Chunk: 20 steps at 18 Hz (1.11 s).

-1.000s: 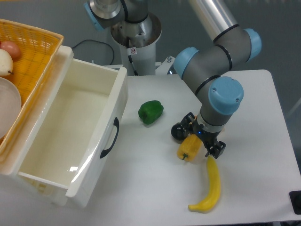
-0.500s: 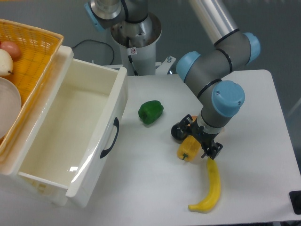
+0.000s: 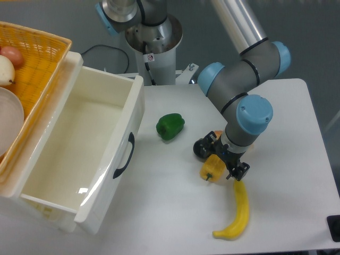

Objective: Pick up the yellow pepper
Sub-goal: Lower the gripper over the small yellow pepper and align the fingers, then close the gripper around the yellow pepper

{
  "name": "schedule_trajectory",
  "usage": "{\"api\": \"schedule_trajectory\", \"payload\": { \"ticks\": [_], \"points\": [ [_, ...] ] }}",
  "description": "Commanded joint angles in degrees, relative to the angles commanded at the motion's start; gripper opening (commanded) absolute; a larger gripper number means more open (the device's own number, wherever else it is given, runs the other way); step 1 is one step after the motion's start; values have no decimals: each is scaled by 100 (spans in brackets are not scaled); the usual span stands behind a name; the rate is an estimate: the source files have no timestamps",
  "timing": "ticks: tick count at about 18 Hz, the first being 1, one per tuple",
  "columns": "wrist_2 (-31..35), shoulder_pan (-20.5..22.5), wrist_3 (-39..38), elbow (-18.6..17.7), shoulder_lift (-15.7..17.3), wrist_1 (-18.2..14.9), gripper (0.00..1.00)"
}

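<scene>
- Yellow pepper [image 3: 212, 168] lies on the white bench [image 3: 297, 138], right of centre, w/ its upper right end under the arm's wrist.
- End effector [image 3: 222, 161] is hovering above the bench right over the pepper; black fingers sit on either side of the pepper's upper end, one by the black knob [image 3: 202, 148] to the upper left, the other at lower right near the banana tip.
- The fingers are open above the pepper, not pressing it.
- Banana [image 3: 236, 210] lies just below and right of the pepper, curving down toward the front edge; top end is close to the lower right finger.
- Green pepper [image 3: 170, 126] sits apart, up and left of the yellow one.
- White open drawer/bin [image 3: 85, 154] w/ black handle fills the left side; orange basket [image 3: 32, 64] behind it, far left.
</scene>
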Motion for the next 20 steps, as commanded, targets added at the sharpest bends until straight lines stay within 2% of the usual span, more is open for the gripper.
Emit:
{"api": "schedule_trajectory", "payload": {
  "ticks": [4,8,11,20],
  "points": [
    [0,-9,-9,-273,-9,483,100],
    [0,-9,-62,-343,-18,510,100],
    [0,-17,-53,-466,-53,703,100],
    [-9,-26,-62,-598,-61,730,100]
  ]
}}
